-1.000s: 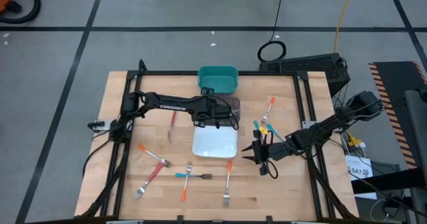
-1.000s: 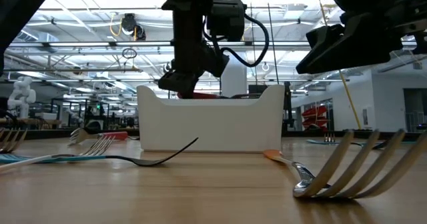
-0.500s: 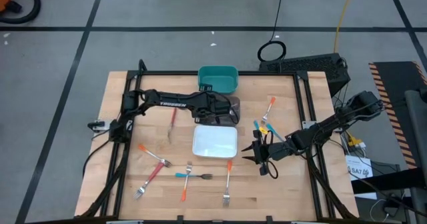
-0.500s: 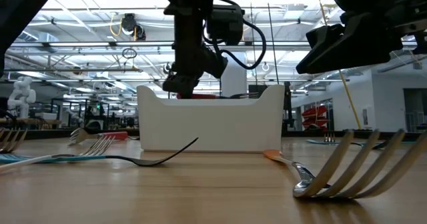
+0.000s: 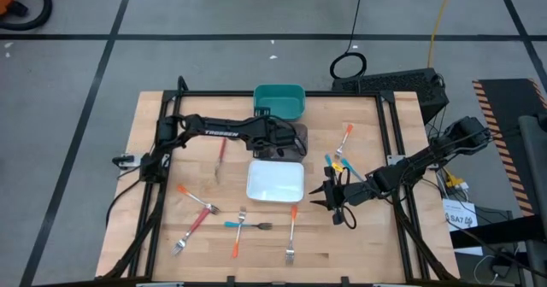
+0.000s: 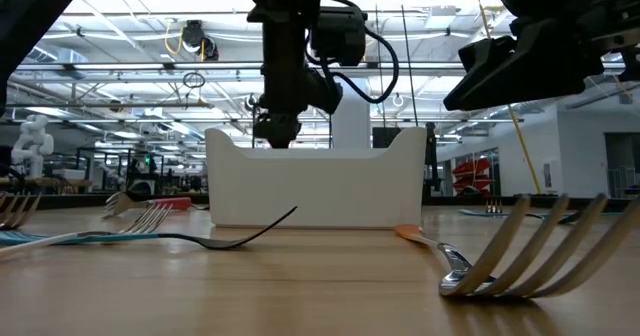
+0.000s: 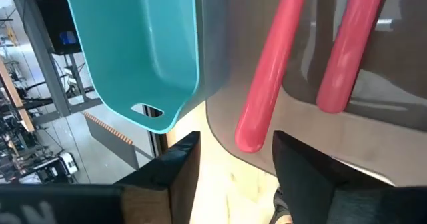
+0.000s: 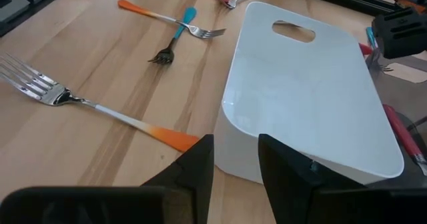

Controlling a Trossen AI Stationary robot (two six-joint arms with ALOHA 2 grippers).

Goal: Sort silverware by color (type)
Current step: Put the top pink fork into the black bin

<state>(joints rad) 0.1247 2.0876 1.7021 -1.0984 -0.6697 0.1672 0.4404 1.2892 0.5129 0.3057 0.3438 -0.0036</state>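
On the table's left, a red-handled fork (image 5: 220, 159) lies with its long axis running up and down in the high view. The left gripper (image 5: 286, 143) hangs over the dark bin (image 5: 297, 133), fingers spread, two pink handles (image 7: 267, 84) inside; a second ago it already hovered over the dark bin. The right gripper (image 5: 327, 195) stays right of that bin, spread, empty.

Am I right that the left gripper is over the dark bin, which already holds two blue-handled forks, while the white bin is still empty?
Not quite: the forks in the dark bin have red/pink handles, not blue, as the left wrist view shows. The rest holds: the left gripper is over that bin, and the white bin is empty in the high view.
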